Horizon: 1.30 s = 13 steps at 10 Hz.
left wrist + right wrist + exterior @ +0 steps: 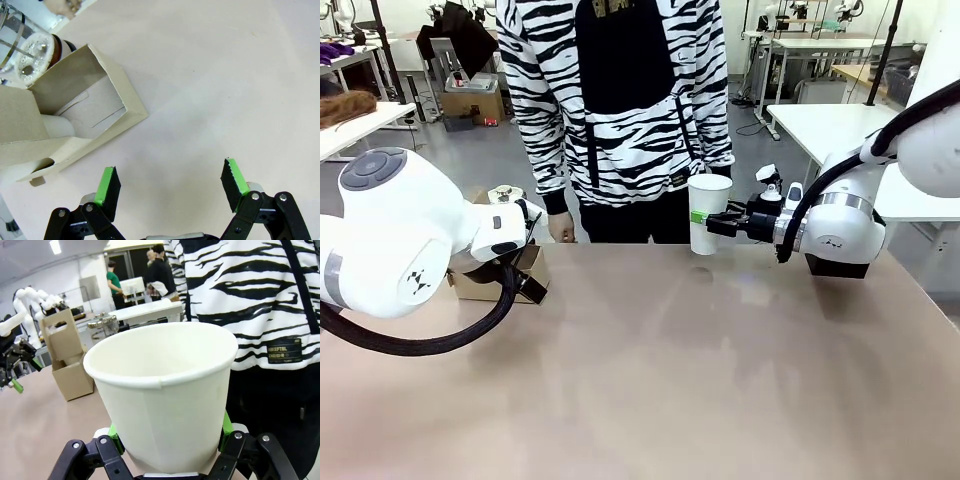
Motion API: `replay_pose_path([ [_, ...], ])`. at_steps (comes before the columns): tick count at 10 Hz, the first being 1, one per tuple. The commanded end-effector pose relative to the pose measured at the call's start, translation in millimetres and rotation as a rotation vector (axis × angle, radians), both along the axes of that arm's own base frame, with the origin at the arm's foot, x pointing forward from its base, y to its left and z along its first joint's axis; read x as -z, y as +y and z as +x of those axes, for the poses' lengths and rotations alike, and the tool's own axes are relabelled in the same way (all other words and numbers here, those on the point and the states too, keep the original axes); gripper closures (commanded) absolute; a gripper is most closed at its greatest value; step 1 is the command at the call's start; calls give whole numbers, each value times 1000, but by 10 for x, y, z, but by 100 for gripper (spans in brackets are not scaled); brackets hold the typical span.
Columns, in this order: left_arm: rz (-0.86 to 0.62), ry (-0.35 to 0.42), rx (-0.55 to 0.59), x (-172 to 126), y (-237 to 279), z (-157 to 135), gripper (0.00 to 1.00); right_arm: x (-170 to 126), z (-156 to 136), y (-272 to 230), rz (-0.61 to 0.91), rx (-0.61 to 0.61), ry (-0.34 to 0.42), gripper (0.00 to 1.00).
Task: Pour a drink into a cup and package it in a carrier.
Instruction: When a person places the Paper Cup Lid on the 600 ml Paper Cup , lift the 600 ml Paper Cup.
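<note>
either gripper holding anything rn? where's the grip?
The right gripper holds the cup, with pads on opposite sides of its lower wall, well below the rim. The left gripper is open and holds nothing, beside the carrier.

From the front, the white left arm covers part of the carrier, but its own black jaws still show; just the top of the jug peeks out behind. In the left wrist view, carrier and jug, up and left of the jaws, run off the picture's edge. The base of the cup drops out of sight between the right jaws, and how full it is cannot be told.
</note>
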State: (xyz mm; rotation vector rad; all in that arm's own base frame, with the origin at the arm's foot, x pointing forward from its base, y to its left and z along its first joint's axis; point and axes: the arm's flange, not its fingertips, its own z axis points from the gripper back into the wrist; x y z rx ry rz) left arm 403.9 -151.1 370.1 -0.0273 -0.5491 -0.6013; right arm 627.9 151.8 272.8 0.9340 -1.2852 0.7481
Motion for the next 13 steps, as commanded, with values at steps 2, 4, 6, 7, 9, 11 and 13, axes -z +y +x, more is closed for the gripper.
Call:
replay_pose_path([
  [2,-1,-1,1,-4,-2,-3,0,-43,-6,26,14,10,4,20],
  [4,-1,-1,1,-4,-2,-3,0,-43,-6,26,14,10,4,20],
  [6,-1,-1,1,-4,-2,-3,0,-43,-6,26,14,10,4,20],
  [7,-1,-1,1,-4,-2,-3,0,-43,-6,26,14,10,4,20],
  [9,-1,-1,1,-4,-2,-3,0,-43,-6,26,14,10,4,20],
  [11,-1,-1,1,-4,-2,-3,0,-43,-6,26,14,10,4,20],
  [13,-1,-1,1,-4,-2,-3,0,-43,-6,26,14,10,4,20],
])
